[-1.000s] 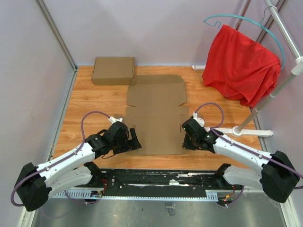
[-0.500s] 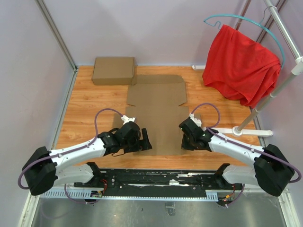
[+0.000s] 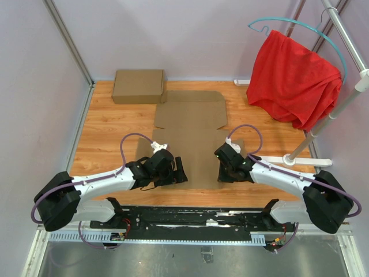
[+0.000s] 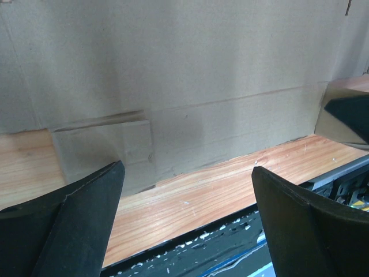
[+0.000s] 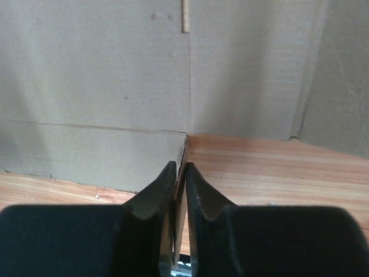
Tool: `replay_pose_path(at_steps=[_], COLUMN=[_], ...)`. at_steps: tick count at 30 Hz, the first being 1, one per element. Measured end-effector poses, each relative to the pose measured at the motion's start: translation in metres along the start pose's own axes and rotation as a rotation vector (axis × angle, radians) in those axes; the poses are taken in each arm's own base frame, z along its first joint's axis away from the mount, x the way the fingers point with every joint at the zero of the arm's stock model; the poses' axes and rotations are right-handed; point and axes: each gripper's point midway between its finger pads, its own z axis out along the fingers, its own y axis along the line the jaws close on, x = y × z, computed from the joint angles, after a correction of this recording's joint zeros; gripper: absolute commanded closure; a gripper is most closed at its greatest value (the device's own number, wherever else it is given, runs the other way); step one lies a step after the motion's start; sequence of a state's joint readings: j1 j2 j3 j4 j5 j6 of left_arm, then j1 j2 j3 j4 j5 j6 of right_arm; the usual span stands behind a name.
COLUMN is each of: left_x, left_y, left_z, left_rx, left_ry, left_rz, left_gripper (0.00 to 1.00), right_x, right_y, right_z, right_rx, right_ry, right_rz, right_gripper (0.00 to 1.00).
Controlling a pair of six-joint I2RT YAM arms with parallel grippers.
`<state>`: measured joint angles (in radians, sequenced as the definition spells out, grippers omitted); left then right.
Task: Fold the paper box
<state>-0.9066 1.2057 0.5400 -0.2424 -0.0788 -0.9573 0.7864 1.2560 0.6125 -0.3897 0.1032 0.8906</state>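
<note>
Paper box (image 3: pixel 190 133) is laid flat at mid worktop (image 3: pixel 109 133). L claw (image 3: pixel 179 171) is held wide open at its near-left edge. Near-right flap edge is pinched in R claw (image 3: pixel 221 170).

The worktop (image 3: pixel 115 124) is warm orange-brown wood planking, evenly lit with only soft shadows. Pale lilac walls (image 3: pixel 173 34) close it in at 9 and 12 o'clock, and a grey metal post (image 3: pixel 69 43) runs down the corner at 10 o'clock. Between 1 and 2 o'clock a red cloth (image 3: pixel 294 81) hangs from a teal hanger (image 3: pixel 271 19) on a white rack (image 3: pixel 330 116). The rack's foot (image 3: pixel 305 161) rests on the wood at 3 o'clock. A black rail (image 3: pixel 190 216) lines the edge at 6 o'clock.
</note>
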Motion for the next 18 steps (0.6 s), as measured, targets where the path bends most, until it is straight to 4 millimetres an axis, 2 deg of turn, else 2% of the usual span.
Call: replay_pose_path(at_steps=[8, 18], left_x=[-0.001, 0.0], left_y=[0.001, 0.004], left_z=[0.0, -0.003], left_rx=[0.006, 0.019], left_ry=[-0.016, -0.032], left_rz=[-0.015, -0.028], left_gripper=[0.01, 0.01], right_x=[0.007, 0.004], right_y=[0.019, 0.041], right_z=[-0.005, -0.016], right_rx=[-0.055, -0.122], right_ry=[0.017, -0.004], right_rz=[-0.096, -0.163], right_gripper=[0.58, 0.54])
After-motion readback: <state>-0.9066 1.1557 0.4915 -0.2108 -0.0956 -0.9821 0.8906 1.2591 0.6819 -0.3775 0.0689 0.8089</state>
